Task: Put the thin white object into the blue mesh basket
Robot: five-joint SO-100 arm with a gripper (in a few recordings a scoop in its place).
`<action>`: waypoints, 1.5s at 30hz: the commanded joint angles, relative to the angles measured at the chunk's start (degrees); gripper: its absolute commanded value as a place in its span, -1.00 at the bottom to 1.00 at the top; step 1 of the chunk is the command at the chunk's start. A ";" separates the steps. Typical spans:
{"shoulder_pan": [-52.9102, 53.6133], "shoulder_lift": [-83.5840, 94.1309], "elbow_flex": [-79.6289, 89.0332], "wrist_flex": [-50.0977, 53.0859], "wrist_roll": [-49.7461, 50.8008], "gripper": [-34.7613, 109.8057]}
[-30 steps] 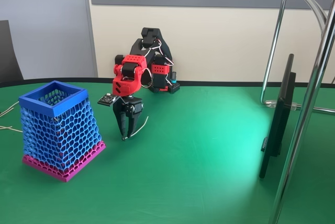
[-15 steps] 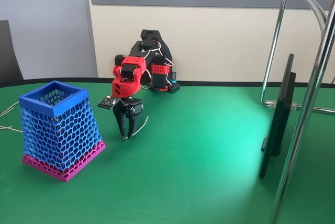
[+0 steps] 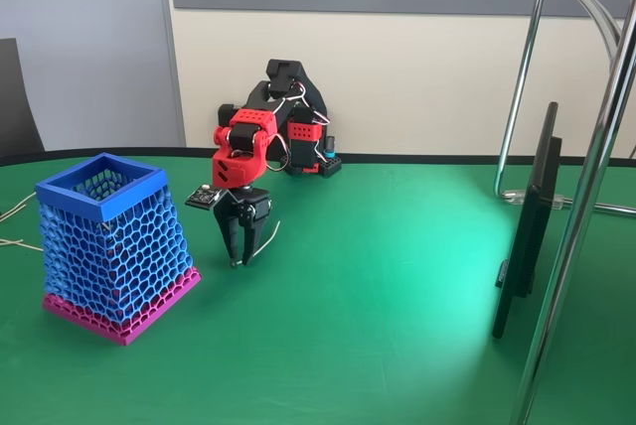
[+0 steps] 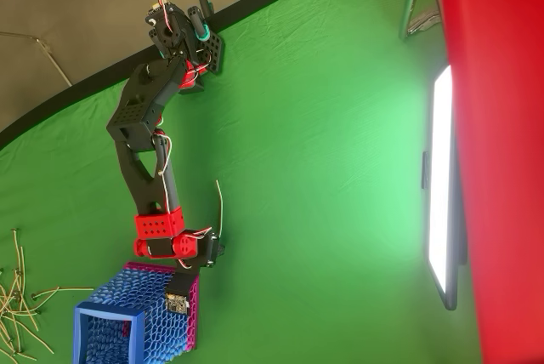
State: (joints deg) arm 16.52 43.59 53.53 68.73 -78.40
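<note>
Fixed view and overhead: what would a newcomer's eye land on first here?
First the red and black arm, its pincer pointing down at the green table, part open around the thin white object, which curves up to the right in the fixed view. Next the blue mesh basket with its pink base band, standing left of the pincer there.

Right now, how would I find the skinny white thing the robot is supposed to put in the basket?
Look at the green table, then the red and black arm's pincer pointing down beside the blue mesh basket. The thin white object curves up from the pincer's tip. Unlike the pale wires lying past the basket, it is short and alone.
</note>
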 commanded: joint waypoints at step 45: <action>0.26 -3.52 -9.67 2.90 -0.79 -0.51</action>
State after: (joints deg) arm 17.31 38.94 45.79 71.28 -79.98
